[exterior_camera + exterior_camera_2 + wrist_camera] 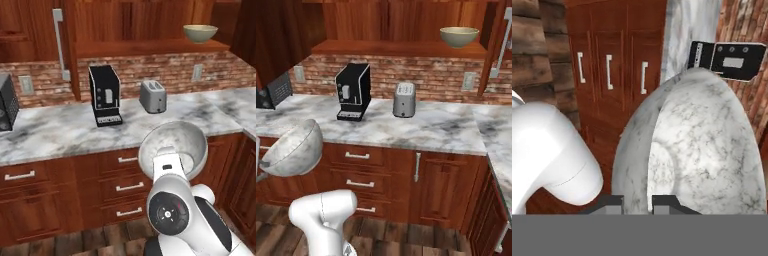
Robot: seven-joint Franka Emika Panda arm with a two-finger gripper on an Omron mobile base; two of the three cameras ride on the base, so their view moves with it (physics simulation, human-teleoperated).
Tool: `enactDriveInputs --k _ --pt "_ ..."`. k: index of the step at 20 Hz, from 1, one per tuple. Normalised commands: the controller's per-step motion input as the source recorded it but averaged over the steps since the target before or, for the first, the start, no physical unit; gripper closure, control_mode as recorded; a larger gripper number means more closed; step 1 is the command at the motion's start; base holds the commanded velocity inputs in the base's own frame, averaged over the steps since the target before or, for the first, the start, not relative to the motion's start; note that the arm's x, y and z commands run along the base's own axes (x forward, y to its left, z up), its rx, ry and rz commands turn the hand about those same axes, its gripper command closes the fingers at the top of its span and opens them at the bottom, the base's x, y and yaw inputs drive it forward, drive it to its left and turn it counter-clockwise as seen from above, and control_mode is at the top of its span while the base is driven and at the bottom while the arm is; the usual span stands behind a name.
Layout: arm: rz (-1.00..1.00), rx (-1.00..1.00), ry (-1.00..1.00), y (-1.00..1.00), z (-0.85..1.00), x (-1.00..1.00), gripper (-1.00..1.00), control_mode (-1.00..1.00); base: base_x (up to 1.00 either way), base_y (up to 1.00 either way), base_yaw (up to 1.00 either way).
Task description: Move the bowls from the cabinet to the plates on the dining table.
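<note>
One bowl out, one to go. Pincer (637,201) sits at 6 o'clock in the hand view, tips clamped on the rim of the speckled grey-white bowl (687,150); the wall runs between the two fingers. Bowl is carried in the air, tilted on its side, in front of the drawers (122,187), about level with the worktop (75,130) edge. From the left base camera its mouth faces the camera, just above the arm's wrist, around 5 o'clock. From the right base camera it hangs at 9 o'clock, underside showing.

Farther out: coffee machine (105,95) and toaster (153,96) stand on the worktop, well apart. Tan bowl (200,33) sits upright on the open cabinet (150,47) shelf, at 1 o'clock, untouched.

Progress, judged: first bowl is out of the cabinet and in transit, not yet delivered. Left: drive to the dining table, set it on a plate, come back for the tan bowl, repeat. Roughly a quarter done.
</note>
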Motion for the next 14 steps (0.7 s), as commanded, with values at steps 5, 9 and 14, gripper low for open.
enactDriveInputs --k 5,9,14 --pt "0.00 0.00 0.00 0.00 0.00 0.00 1.00 1.00 -0.71 -0.71 -0.35" --pt "0.00 0.00 0.00 0.00 0.00 0.00 1.00 1.00 -0.82 -0.66 -0.33" --pt "0.00 0.00 0.00 0.00 0.00 0.00 1.00 1.00 -0.90 -0.56 -0.34"
